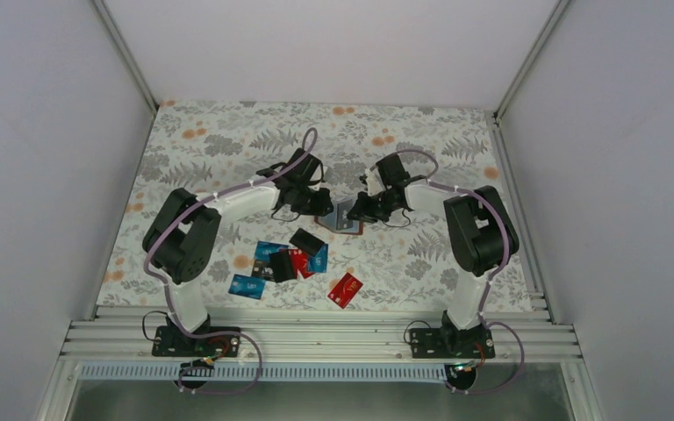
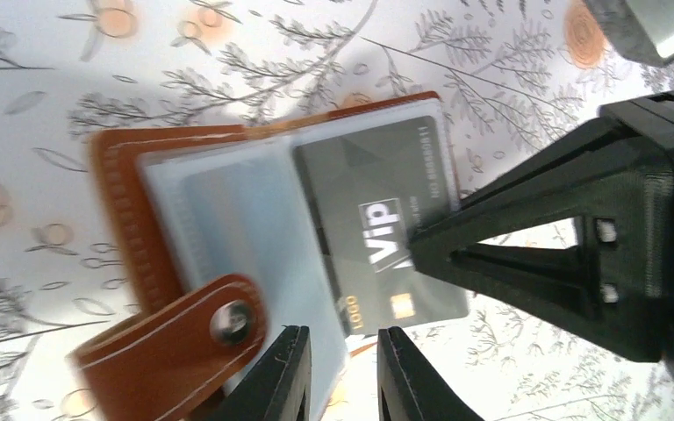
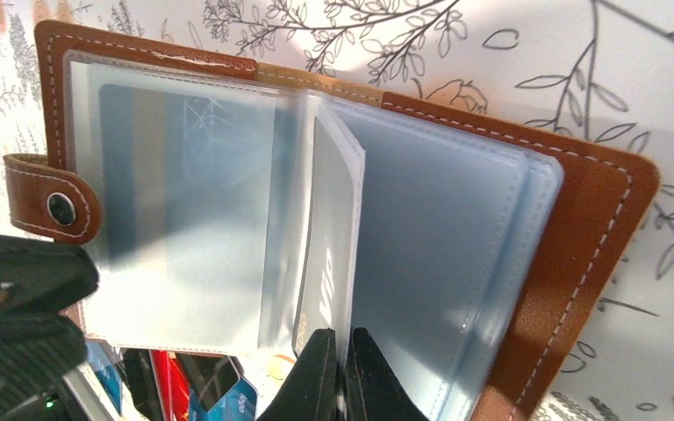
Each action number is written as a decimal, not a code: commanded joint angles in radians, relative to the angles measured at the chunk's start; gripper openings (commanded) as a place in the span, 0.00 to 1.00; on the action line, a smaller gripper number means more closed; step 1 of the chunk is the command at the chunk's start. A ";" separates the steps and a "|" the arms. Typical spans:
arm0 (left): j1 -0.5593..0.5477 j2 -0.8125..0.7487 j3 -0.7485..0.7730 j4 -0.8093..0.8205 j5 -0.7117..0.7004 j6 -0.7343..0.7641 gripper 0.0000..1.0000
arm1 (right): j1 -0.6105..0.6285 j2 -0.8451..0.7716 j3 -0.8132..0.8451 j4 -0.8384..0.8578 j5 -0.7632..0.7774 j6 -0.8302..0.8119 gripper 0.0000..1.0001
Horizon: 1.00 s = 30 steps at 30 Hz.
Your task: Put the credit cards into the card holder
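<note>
Holder (image 1: pixel 347 218) lies open mid-frame in top view, w/ patterned bench (image 1: pixel 228 140) stretching wide above and either side. Loose cards (image 1: pixel 285 260) crowd the strip below it. L hand (image 2: pixel 342 338) is opening near the clear sleeve's lower edge by the snap strap; R hand (image 3: pixel 340 342) is clamped on a black card (image 2: pixel 377 202), one end betw. sleeves, other overhanging holder's edge.
</note>
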 commanded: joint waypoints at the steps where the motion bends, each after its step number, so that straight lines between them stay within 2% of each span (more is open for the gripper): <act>1: 0.015 -0.029 -0.017 -0.058 -0.104 0.031 0.22 | 0.006 -0.005 0.031 -0.119 0.143 -0.051 0.05; 8: 0.019 -0.033 -0.030 -0.061 -0.168 0.059 0.22 | 0.006 -0.023 0.071 -0.194 0.200 -0.080 0.05; 18: 0.019 -0.022 -0.116 0.016 -0.132 0.053 0.22 | 0.025 0.003 0.141 -0.259 0.235 -0.086 0.09; 24: 0.019 -0.013 -0.165 0.071 -0.090 0.046 0.22 | 0.069 0.036 0.217 -0.286 0.226 -0.065 0.18; 30: 0.019 -0.002 -0.198 0.113 -0.052 0.045 0.21 | 0.121 0.076 0.293 -0.306 0.220 -0.037 0.30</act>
